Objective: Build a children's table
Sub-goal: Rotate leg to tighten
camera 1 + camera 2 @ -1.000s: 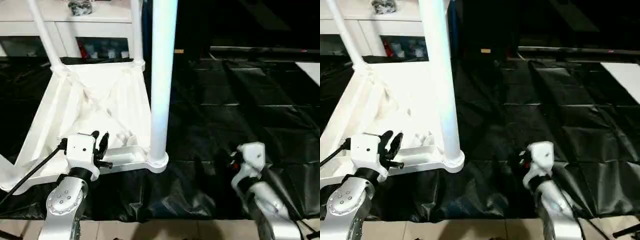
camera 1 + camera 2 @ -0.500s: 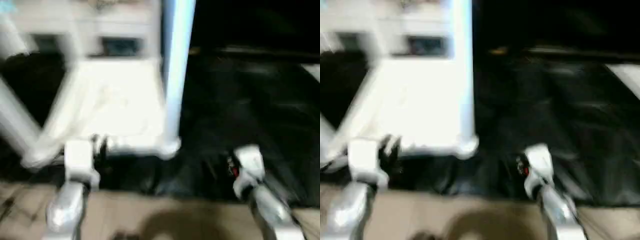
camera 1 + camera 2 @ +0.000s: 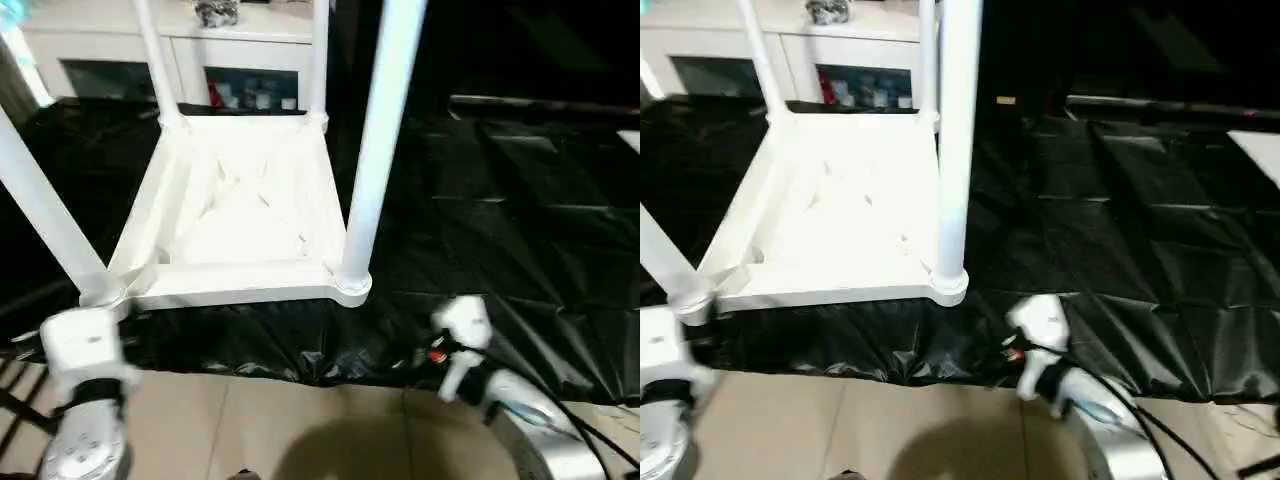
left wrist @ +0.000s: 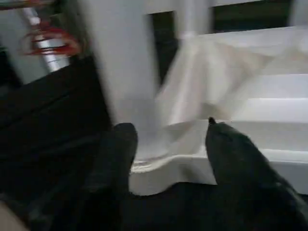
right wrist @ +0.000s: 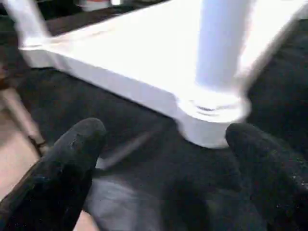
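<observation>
The children's table lies upside down on the black cover, its ribbed white tabletop [image 3: 240,215] facing up. Legs stand upright in its corner sockets: front right [image 3: 380,140], front left [image 3: 45,215], and two at the back [image 3: 155,60]. My left gripper [image 4: 168,139] is open, and its black fingers [image 4: 115,159] frame the front-left corner socket without touching it. My left arm's white wrist [image 3: 85,345] hangs just off that corner. My right gripper [image 5: 163,144] is wide open and holds nothing, a short way before the front-right socket [image 5: 211,113].
The black-covered work table [image 3: 520,220] stretches away to the right and back. Its front edge runs just in front of both wrists, with beige floor [image 3: 300,420] below. A white cabinet [image 3: 120,40] stands behind the table.
The camera has tilted down and back. Both arms have drawn back toward the work table's front edge. The left gripper has left the tabletop's front rail, and its fingers stand wider apart.
</observation>
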You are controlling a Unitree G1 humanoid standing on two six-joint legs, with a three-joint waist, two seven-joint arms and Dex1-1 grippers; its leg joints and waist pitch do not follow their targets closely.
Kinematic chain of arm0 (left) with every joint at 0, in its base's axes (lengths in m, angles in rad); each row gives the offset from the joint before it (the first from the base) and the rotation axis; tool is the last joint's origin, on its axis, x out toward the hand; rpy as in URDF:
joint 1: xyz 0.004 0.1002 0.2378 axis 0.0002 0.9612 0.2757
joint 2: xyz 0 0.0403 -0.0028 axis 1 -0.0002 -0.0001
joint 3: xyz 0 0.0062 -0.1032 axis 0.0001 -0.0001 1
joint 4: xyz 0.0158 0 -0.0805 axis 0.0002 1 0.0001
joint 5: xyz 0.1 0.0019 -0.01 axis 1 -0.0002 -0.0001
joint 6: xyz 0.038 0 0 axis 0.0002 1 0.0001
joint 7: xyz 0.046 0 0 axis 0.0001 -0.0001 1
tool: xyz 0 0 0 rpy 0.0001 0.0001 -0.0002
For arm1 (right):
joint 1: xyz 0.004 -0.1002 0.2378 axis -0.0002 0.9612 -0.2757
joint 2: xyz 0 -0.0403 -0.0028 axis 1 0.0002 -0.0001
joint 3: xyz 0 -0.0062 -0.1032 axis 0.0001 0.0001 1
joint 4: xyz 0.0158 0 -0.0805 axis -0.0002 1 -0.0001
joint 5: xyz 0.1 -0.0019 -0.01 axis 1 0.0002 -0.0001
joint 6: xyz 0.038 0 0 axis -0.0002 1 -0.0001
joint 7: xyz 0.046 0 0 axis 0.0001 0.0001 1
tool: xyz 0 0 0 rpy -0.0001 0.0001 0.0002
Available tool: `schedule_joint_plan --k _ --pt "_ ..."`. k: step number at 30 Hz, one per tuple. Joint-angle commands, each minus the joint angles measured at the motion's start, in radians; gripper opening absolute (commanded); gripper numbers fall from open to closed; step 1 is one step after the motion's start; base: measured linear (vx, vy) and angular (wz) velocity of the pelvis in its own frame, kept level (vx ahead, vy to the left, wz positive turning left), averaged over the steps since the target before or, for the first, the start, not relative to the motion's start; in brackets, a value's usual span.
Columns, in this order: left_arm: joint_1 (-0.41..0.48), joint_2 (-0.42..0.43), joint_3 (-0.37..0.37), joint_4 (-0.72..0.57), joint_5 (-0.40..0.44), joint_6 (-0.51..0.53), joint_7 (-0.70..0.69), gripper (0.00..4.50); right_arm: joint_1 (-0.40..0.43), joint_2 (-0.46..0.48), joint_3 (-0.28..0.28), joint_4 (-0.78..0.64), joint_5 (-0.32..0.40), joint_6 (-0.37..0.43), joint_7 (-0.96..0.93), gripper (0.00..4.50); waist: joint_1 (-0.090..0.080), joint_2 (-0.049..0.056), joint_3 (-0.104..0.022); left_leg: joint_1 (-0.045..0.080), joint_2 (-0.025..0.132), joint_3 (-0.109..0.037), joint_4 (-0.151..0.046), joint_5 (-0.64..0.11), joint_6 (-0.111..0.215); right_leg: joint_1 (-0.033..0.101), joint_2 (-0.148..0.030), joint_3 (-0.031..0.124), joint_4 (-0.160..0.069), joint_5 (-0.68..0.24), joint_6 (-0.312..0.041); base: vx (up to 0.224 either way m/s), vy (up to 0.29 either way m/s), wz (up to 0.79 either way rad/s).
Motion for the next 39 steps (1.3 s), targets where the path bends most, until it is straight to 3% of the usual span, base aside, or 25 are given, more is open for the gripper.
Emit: schedule_joint_plan --k 1,4,5,9,10,11,14,16,19,20,22,24,25,26,28,29,30,31,33,34,35,36,37,38,39 --pt "-0.005 -0.005 0.027 -0.020 0.001 0.024 0.038 2.79 -0.021 -0.009 0.016 -0.010 0.028 0.020 0.037 4.50 -0.001 0.008 -0.031 0.027 0.062 -0.032 -0.101 -0.283 0.019 0.003 -0.077 0.037 -0.087 0.034 -0.148 0.000 0.000 0.00" --pt "-0.030 0.001 0.025 -0.012 -0.022 0.035 0.021 3.00 -0.050 -0.012 0.032 0.001 0.046 0.028 0.072 4.50 0.004 0.008 -0.029 0.031 0.062 -0.029 -0.103 -0.320 0.002 -0.004 -0.081 0.042 -0.094 -0.006 -0.141 0.000 0.000 0.00" --pt "-0.036 0.001 0.018 -0.013 -0.018 0.039 0.020 3.09 -0.054 -0.016 0.028 0.004 0.049 0.028 0.076 4.50 0.009 0.016 -0.030 0.036 0.063 -0.029 -0.104 -0.333 -0.010 -0.007 -0.082 0.043 -0.095 -0.023 -0.140 0.000 0.000 0.00" --pt "-0.113 0.040 0.004 0.071 -0.045 0.027 -0.029 3.44 -0.083 -0.005 0.033 0.035 0.051 0.023 0.084 4.50 0.019 0.014 -0.030 0.037 0.056 -0.027 -0.106 -0.356 -0.033 -0.011 -0.082 0.046 -0.102 -0.075 -0.126 0.000 0.000 0.00" --pt "-0.125 0.044 0.002 0.083 -0.046 0.028 -0.034 3.72 -0.086 -0.004 0.032 0.040 0.053 0.023 0.086 4.50 0.020 0.013 -0.030 0.033 0.057 -0.028 -0.109 -0.344 -0.034 -0.006 -0.083 0.045 -0.101 -0.065 -0.122 0.000 0.000 0.00" --pt "-0.145 0.052 -0.003 0.101 -0.041 0.033 -0.037 3.72 -0.094 -0.001 0.028 0.047 0.066 0.031 0.094 4.50 0.019 0.020 -0.030 0.034 0.058 -0.029 -0.110 -0.347 -0.039 -0.007 -0.082 0.045 -0.101 -0.047 -0.123 0.000 0.000 0.00" --pt "-0.221 0.099 0.007 0.195 -0.049 0.032 -0.065 4.02 -0.125 0.012 0.049 0.079 0.066 0.032 0.110 4.50 0.022 0.021 -0.035 0.034 0.052 -0.029 -0.106 -0.332 -0.035 -0.004 -0.083 0.044 -0.097 -0.039 -0.129 0.000 0.000 0.00" --pt "-0.250 0.121 0.013 0.231 -0.046 0.038 -0.067 4.15 -0.137 0.017 0.056 0.092 0.060 0.028 0.111 4.50 0.021 0.022 -0.038 0.027 0.052 -0.030 -0.104 -0.262 -0.022 0.002 -0.081 0.041 -0.089 0.035 -0.134 0.000 0.000 0.00" --pt "-0.300 0.159 0.039 0.305 -0.039 0.045 -0.040 4.37 -0.155 0.027 0.067 0.111 0.036 0.006 0.101 4.50 0.026 0.019 -0.042 0.033 0.055 -0.027 -0.101 -0.237 -0.014 0.001 -0.082 0.039 -0.083 0.092 -0.147 0.000 0.000 0.00" --pt "-0.333 0.179 0.062 0.347 -0.048 0.039 -0.031 4.44 -0.164 0.040 0.078 0.115 0.030 0.002 0.096 4.50 0.029 0.027 -0.042 0.034 0.053 -0.026 -0.100 -0.239 -0.017 -0.003 -0.081 0.038 -0.082 0.091 -0.151 0.000 0.000 0.00" --pt "-0.347 0.187 0.072 0.364 -0.056 0.035 -0.032 4.44 -0.168 0.045 0.085 0.115 0.030 0.002 0.098 4.50 0.027 0.028 -0.043 0.036 0.055 -0.028 -0.103 -0.255 -0.024 -0.002 -0.081 0.038 -0.082 0.090 -0.155 0.000 0.000 0.00" --pt "-0.391 0.213 0.092 0.447 -0.087 0.003 -0.053 4.44 -0.182 0.060 0.101 0.125 0.028 0.000 0.097 4.50 0.029 0.019 -0.043 0.034 0.056 -0.028 -0.103 -0.242 -0.022 0.001 -0.081 0.038 -0.080 0.113 -0.157 0.000 0.000 0.00" --pt "-0.406 0.219 0.097 0.471 -0.100 -0.004 -0.065 4.44 -0.191 0.066 0.103 0.133 0.029 0.000 0.096 4.50 0.031 0.030 -0.046 0.038 0.052 -0.027 -0.101 -0.243 -0.023 -0.003 -0.082 0.039 -0.077 0.114 -0.158 0.000 0.000 0.00" --pt "-0.419 0.224 0.102 0.491 -0.111 -0.009 -0.074 4.44 -0.201 0.071 0.107 0.143 0.026 -0.003 0.096 4.50 0.030 0.035 -0.045 0.037 0.053 -0.028 -0.103 -0.252 -0.030 -0.004 -0.082 0.039 -0.078 0.111 -0.159 0.000 0.000 0.00" --pt "-0.441 0.234 0.108 0.521 -0.119 -0.021 -0.078 4.44 -0.219 0.075 0.116 0.159 0.017 -0.011 0.098 4.50 0.028 0.030 -0.046 0.037 0.056 -0.027 -0.105 -0.259 -0.037 -0.002 -0.083 0.039 -0.077 0.116 -0.162 0.000 0.000 0.00" --pt "-0.457 0.235 0.114 0.542 -0.129 -0.023 -0.077 4.44 -0.229 0.076 0.114 0.166 0.020 -0.009 0.101 4.50 0.031 0.022 -0.045 0.038 0.058 -0.026 -0.105 -0.253 -0.034 -0.001 -0.085 0.040 -0.075 0.119 -0.167 0.000 0.000 0.00" --pt "-0.470 0.236 0.120 0.558 -0.136 -0.024 -0.077 4.44 -0.236 0.076 0.112 0.170 0.023 -0.008 0.103 4.50 0.031 0.026 -0.045 0.038 0.057 -0.026 -0.105 -0.251 -0.034 -0.002 -0.085 0.040 -0.075 0.121 -0.168 0.000 0.000 0.00" --pt "-0.486 0.242 0.124 0.577 -0.146 -0.028 -0.082 4.44 -0.245 0.081 0.111 0.177 0.025 -0.006 0.107 4.50 0.029 0.015 -0.045 0.036 0.056 -0.024 -0.104 -0.238 -0.029 0.001 -0.085 0.040 -0.076 0.135 -0.167 0.000 0.000 0.00" --pt "-0.513 0.257 0.126 0.612 -0.151 -0.035 -0.093 4.44 -0.266 0.090 0.113 0.202 0.021 -0.011 0.114 4.50 0.032 0.021 -0.046 0.036 0.056 -0.024 -0.103 -0.224 -0.025 0.000 -0.087 0.040 -0.074 0.144 -0.167 0.000 0.000 0.00" --pt "-0.530 0.265 0.125 0.635 -0.148 -0.037 -0.095 4.44 -0.278 0.090 0.119 0.219 0.014 -0.017 0.123 4.50 0.031 0.009 -0.045 0.035 0.054 -0.021 -0.103 -0.223 -0.018 0.001 -0.088 0.040 -0.074 0.128 -0.167 0.000 0.000 0.00" --pt "-0.545 0.273 0.124 0.657 -0.146 -0.038 -0.098 4.44 -0.289 0.089 0.124 0.235 0.008 -0.023 0.130 4.50 0.031 0.011 -0.047 0.038 0.056 -0.021 -0.103 -0.216 -0.019 0.000 -0.088 0.040 -0.075 0.119 -0.168 0.000 0.000 0.00" --pt "-0.562 0.282 0.126 0.685 -0.147 -0.037 -0.095 4.44 -0.299 0.090 0.129 0.244 0.012 -0.019 0.143 4.50 0.030 0.007 -0.047 0.037 0.057 -0.021 -0.103 -0.210 -0.019 0.000 -0.088 0.040 -0.075 0.126 -0.168 0.000 0.000 0.00" --pt "-0.562 0.282 0.126 0.685 -0.147 -0.037 -0.095 4.44 -0.299 0.090 0.129 0.244 0.012 -0.019 0.143 4.50 0.031 0.012 -0.046 0.038 0.057 -0.022 -0.104 -0.215 -0.021 -0.002 -0.086 0.039 -0.074 0.127 -0.166 0.000 0.000 0.00" --pt "-0.575 0.295 0.130 0.717 -0.151 -0.036 -0.094 4.44 -0.312 0.084 0.147 0.251 0.016 -0.008 0.174 4.50 0.029 0.001 -0.046 0.038 0.059 -0.022 -0.105 -0.213 -0.019 0.001 -0.087 0.038 -0.073 0.139 -0.166 0.000 0.000 0.00" --pt "-0.576 0.298 0.130 0.722 -0.152 -0.035 -0.093 4.28 -0.314 0.082 0.151 0.253 0.016 -0.006 0.181 4.50 0.029 0.003 -0.047 0.038 0.058 -0.022 -0.105 -0.210 -0.018 0.001 -0.086 0.038 -0.071 0.144 -0.166 0.000 0.000 0.00"
